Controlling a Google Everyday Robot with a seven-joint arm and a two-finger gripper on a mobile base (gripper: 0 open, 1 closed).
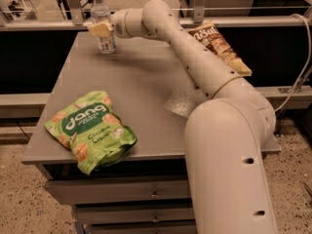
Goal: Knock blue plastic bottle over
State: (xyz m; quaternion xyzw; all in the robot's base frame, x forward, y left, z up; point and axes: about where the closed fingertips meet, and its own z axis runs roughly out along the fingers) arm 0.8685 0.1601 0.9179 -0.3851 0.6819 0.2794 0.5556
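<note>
Small clear blue plastic bottle (101, 11) with white cap upright at upper left of grey table (141, 77), cream gripper (100, 29) against its middle, opening impossible to tell, green snack bag (90, 130) lower left, brown snack bag (219, 45) upper right

A green Dang snack bag (90, 130) lies on the grey table (141, 82). Well behind it the blue plastic bottle (106, 42) stands upright, the gripper (100, 29) at its side. A brown snack bag (214, 40) lies far back to the green bag's right.
</note>
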